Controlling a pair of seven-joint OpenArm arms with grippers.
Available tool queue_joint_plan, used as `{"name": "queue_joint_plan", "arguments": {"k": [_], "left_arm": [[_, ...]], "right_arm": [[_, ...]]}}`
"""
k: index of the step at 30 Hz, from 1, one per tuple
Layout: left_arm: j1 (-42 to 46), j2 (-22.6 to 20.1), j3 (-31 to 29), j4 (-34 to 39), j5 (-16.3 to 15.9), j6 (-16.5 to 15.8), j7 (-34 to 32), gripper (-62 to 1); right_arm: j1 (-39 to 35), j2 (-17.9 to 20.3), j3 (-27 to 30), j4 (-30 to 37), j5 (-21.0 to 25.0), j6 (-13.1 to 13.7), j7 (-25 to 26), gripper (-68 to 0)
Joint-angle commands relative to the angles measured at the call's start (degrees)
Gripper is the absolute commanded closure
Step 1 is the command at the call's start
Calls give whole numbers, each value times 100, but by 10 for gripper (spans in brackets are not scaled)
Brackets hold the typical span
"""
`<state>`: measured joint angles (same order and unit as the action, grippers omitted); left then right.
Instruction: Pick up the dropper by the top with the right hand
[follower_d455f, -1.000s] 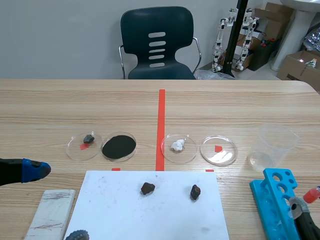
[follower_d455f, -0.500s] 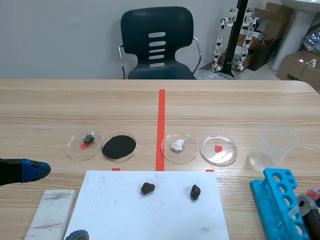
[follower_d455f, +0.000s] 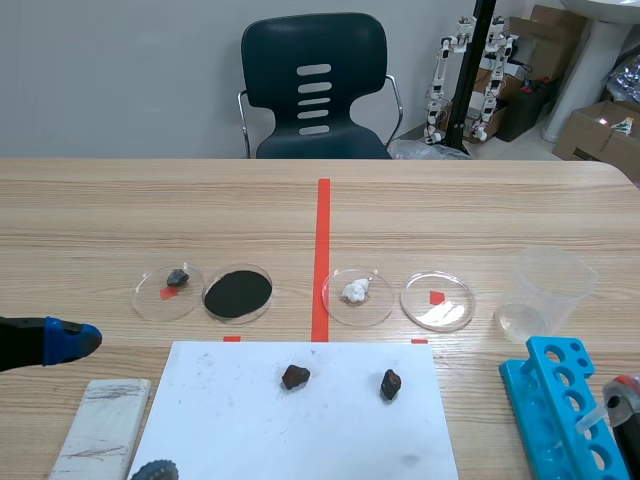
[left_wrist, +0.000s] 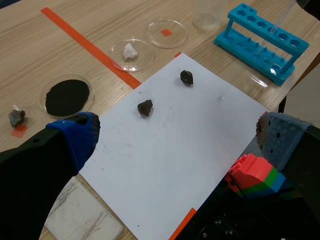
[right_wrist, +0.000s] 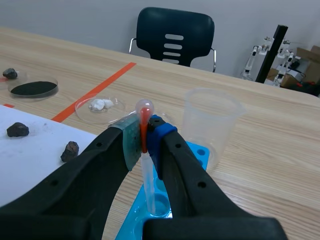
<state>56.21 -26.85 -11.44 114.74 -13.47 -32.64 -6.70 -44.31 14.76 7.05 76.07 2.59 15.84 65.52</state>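
Blue pads spread wide, the left tool (left_wrist: 177, 140) is held released at the bench's (follower_d455f: 150, 210) left, beside a white sheet (left_wrist: 200, 130) bearing two dark stones (left_wrist: 145, 107). Further right, a clear beaker (right_wrist: 212, 120) is set behind the blue rack (right_wrist: 199, 150). The dropper (right_wrist: 148, 180), clear-stemmed and red-bulbed, is held nearly upright, bulb uppermost, tip at a rack hole, clenched at the bulb by the right tool (right_wrist: 145, 137).

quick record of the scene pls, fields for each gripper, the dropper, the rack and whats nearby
right gripper: shut on the dropper near its top
dropper: upright, red bulb up, clear tube pointing down at a rack hole
rack: blue, beside the white sheet
left gripper: open, holding nothing, above the white sheet
beaker: clear, just beyond the rack
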Motion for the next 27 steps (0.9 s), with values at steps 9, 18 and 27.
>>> {"name": "queue_joint_plan", "arguments": {"k": [9,18,27], "left_arm": [[9,15,-15,39,-59,7,-83,-623],[9,15,-15,39,-59,7,-83,-623],[9,15,-15,39,-59,7,-83,-623]], "right_arm": [[-103,37,46,133,68,9,520,-10],[-964,269,140,1139,205,9,540,-10],[-1659,302,177,2162,210,26,409,-10]]}}
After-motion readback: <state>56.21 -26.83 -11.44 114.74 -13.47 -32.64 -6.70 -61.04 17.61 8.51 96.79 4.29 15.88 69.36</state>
